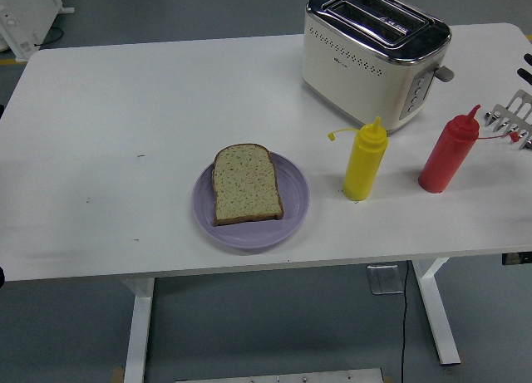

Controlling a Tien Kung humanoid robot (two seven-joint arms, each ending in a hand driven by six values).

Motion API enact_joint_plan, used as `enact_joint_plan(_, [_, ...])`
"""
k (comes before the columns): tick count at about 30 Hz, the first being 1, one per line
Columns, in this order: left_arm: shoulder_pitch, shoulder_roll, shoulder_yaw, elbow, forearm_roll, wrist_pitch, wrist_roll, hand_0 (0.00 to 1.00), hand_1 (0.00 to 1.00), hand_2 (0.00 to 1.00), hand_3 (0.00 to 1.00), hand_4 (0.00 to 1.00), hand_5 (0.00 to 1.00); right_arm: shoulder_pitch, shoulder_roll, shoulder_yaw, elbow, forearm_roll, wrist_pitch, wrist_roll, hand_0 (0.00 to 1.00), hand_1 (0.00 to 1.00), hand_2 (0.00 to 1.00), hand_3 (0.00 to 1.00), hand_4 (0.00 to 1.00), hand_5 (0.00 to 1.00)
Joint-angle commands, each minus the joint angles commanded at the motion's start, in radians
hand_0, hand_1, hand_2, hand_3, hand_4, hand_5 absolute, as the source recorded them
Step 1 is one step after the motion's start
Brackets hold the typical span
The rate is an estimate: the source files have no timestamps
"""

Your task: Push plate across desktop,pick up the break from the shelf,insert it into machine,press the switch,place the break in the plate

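The bread lies flat on the plate near the table's front edge; the toaster slots look empty, so the task appears finished. Right hand barely shows at the edge; its grip cannot be told.

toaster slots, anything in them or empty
Empty: both slots of the toaster show dark with nothing sticking out; the bread lies on the plate.

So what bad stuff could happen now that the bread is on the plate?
The purple plate sits near the table's front edge, so a bump could send it and the bread off. The yellow bottle and red bottle stand upright to the right of the plate; a hand sweeping through there might tip one.
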Motion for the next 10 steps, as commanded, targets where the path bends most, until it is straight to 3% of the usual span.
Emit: enact_joint_plan(10, [0.003, -0.011, 0.02, -0.02, 0.015, 0.009, 0.002, 0.864, 0.817, 0.875, 0.78, 0.704, 0.998, -0.064, 0.047, 0.008, 0.057, -0.03, -0.018, 0.033, 0.82, 0.766, 0.764, 0.727, 0.517, 0.584])
